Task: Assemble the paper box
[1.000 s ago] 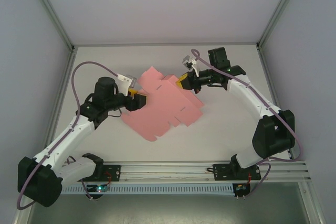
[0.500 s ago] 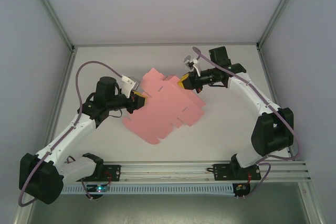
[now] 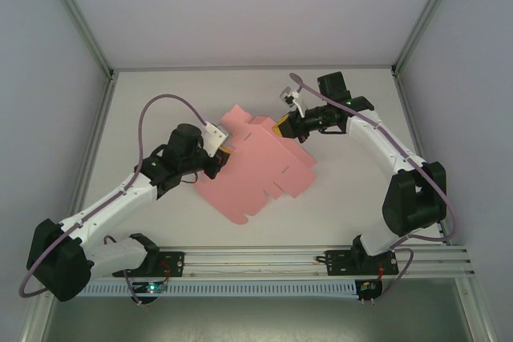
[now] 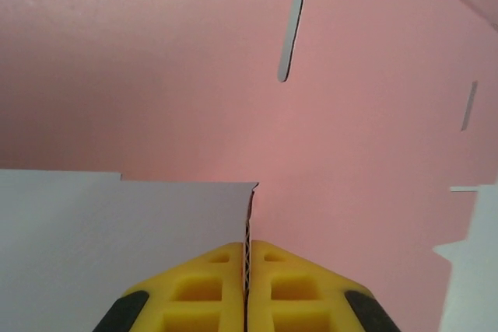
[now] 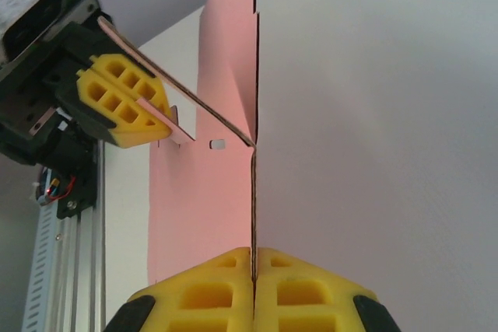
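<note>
Held above the white table [image 3: 353, 198], near its middle, is one paper box [image 3: 256, 162], not yet folded up: a single pink die-cut sheet with notched flaps. It is the largest loose thing there. Nothing rests on the tabletop around it.

Two arms reach in from the 6 o'clock edge, where their bases sit on a metal rail [image 3: 264, 258]. A purple cable [image 3: 160, 102] loops above the left arm.

There are two grippers, both with yellow fingers, and both are clenched on the card. The left gripper [image 3: 222, 154] pinches the sheet's 9 o'clock edge. In the left wrist view its fingers [image 4: 247, 250] meet with only the card's thin edge between them, right at a notch in the sheet [image 4: 350, 153]. The right gripper [image 3: 282, 128] grips the sheet at about its 1 o'clock edge. In the right wrist view its fingers [image 5: 254, 253] are pressed together on the card [image 5: 194, 192], which is seen edge-on. One panel bends away along a crease toward the left gripper [image 5: 167, 122] at 10 o'clock.

Smallest are the slits. The left wrist view shows two: a long slit [image 4: 289, 35] at 12 o'clock and a shorter slit [image 4: 468, 105] at 2 o'clock.
</note>
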Robot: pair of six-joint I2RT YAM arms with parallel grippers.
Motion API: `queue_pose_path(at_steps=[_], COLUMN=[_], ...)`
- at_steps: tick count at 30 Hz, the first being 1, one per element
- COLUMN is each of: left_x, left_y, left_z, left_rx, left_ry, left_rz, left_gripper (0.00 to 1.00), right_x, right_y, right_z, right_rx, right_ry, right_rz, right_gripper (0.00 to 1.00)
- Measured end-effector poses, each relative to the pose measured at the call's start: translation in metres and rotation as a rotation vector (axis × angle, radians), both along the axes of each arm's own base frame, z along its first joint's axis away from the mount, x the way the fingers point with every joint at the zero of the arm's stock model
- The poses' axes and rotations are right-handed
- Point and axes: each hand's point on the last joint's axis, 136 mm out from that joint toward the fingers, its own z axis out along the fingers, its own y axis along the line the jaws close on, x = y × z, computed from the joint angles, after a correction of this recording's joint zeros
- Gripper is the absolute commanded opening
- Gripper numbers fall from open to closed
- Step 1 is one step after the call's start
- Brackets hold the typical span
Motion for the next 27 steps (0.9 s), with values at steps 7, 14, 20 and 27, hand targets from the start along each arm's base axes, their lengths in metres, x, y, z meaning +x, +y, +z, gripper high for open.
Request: queue_pose_path(at_steps=[7, 14, 20, 27], left_x=[0.009, 0.029, 0.039, 0.040], left_y=[-0.003, -0.013, -0.022, -0.026], left_z=[-0.024, -0.064, -0.085, -0.090], left_rx=[0.190, 0.344, 0.344, 0.299], left_ry=[-0.075, -0.114, -0.090, -0.053], left_rz=[0.107, 0.206, 0.241, 0.278], left_gripper=[0.10, 0.06, 0.06, 0.08], right_x=[0.010, 0.014, 0.011, 0.012], right_y=[0.010, 0.017, 0.024, 0.024], right_z=[-0.017, -0.027, -0.035, -0.040], right_rx=[-0.142, -0.252, -0.339, -0.454], right_ry=[-0.030, -0.080, -0.130, -0.232], right_rz=[-0.094, -0.162, -0.180, -0.200], right_gripper=[0.00, 0.00, 0.00, 0.00])
